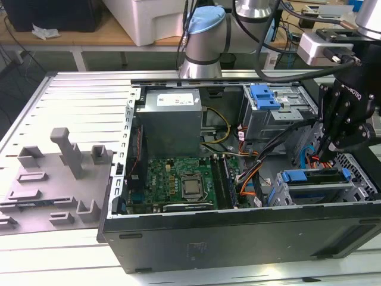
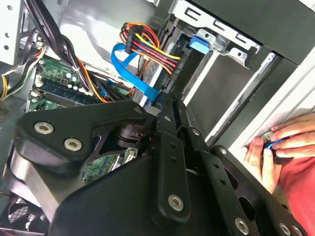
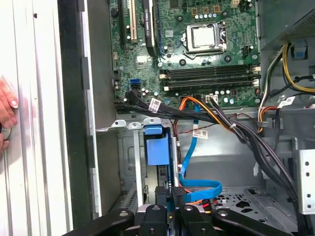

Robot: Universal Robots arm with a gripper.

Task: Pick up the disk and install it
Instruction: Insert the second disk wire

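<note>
Grey slatted counter (image 1: 71, 95) carries an open computer case (image 1: 238, 238); gripper (image 1: 333, 143) hangs inside beside the disk (image 1: 315, 177); fingers are nearly closed.

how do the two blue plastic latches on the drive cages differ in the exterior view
The far blue latch sits atop the upper silver cage, out in the open, and looks blocky. The near blue latch tops the lower cage by the case's front wall, looks longer and flatter, and lies just below the black gripper. Both are the same blue plastic on silver metal cages.
</note>
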